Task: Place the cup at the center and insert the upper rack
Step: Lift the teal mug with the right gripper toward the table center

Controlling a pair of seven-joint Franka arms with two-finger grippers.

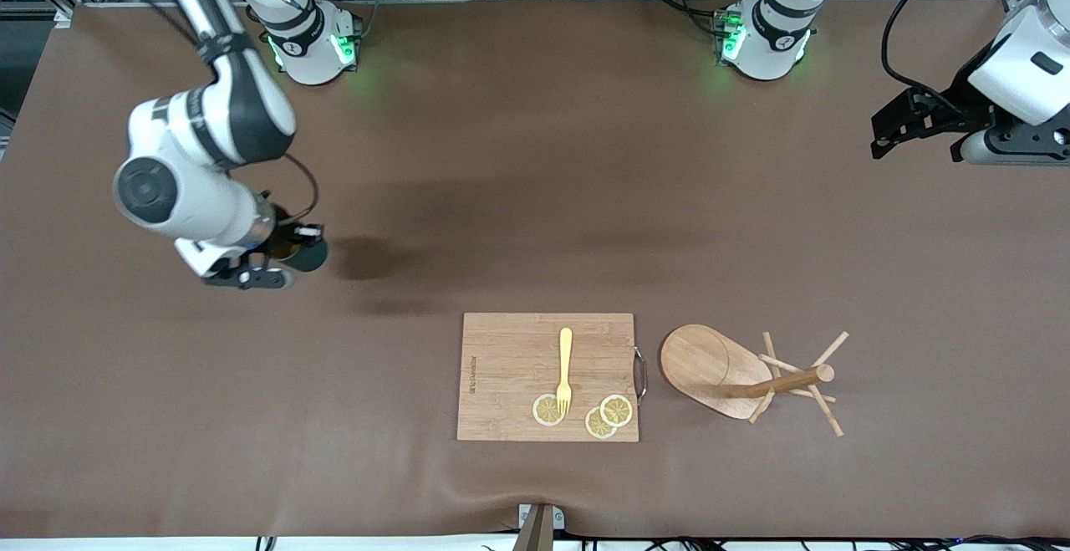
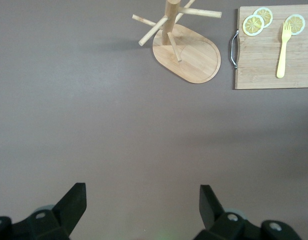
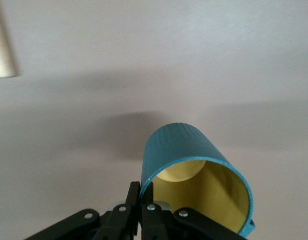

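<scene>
Keep right claw (image 1: 251, 271), mid-left of frame, pinched on the cup (image 3: 196, 175) wall, lower upright at table (image 1: 535, 200) centre; left claw (image 2: 139, 205) waiting wide upper right.

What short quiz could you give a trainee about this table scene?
1. True or false: the right gripper grips the cup by its rim.
2. What lies on the cutting board with the fork?
A) lemon slices B) spoons
3. The upper rack stands beside the ____.

Key
1. True
2. A, the lemon slices
3. Cutting board; the open left gripper waits over bare table.
</scene>
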